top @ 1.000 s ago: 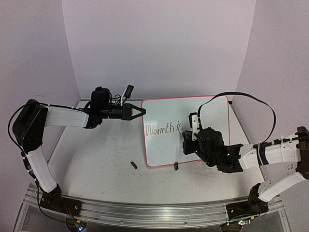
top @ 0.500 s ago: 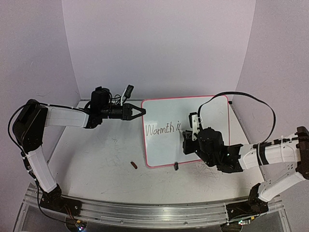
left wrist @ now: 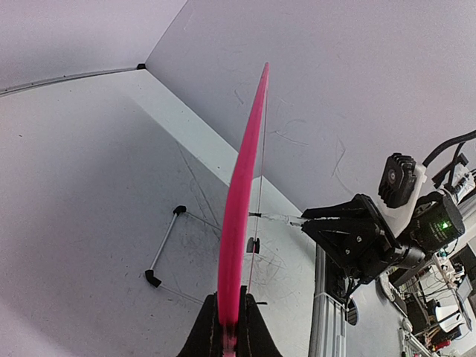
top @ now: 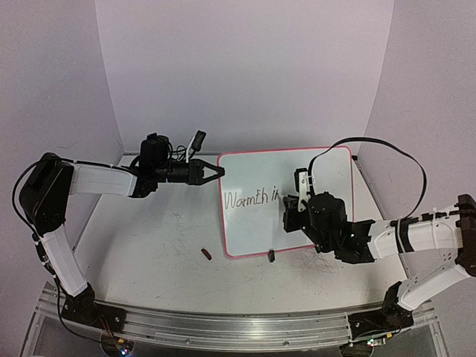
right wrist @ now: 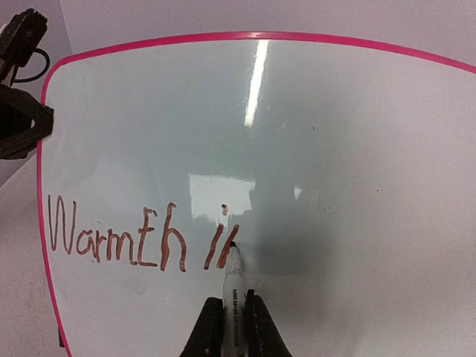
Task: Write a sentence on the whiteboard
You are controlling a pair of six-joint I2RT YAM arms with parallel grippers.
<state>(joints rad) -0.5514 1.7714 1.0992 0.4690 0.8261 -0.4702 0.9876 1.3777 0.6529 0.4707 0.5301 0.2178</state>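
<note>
Between the closed fingers of the right end effector [right wrist: 232, 316] sits a slim pale marker pen with a dark tip [right wrist: 233, 279]. Its point is pressed to the rectangular white board with a thin pink frame and rounded corners [right wrist: 335, 149]. This whiteboard lies directly ahead of that end effector, on the scuffed grey table [top: 141, 253]. The left end effector [left wrist: 229, 331] is shut narrow on the board's pink rim near one corner, steadying it.

Work done: brown-red handwriting [right wrist: 111, 238] reading "Warmth" runs along the board to the left of the marker tip. Just beside the tip stand a dotted "i" and one further slanted stroke, whose upper part the tip touches.

Work outstanding: one complete word and the opening strokes of a second do not make a sentence. All of the board to the right of the tip is blank, so ample room remains. Judged progress: early, well short of half.

Other item: a small brown-red cylinder [top: 207, 253] lies on the table on the near side of the left end effector, apart from the board. It is possibly the marker's cap, but too small to confirm.
</note>
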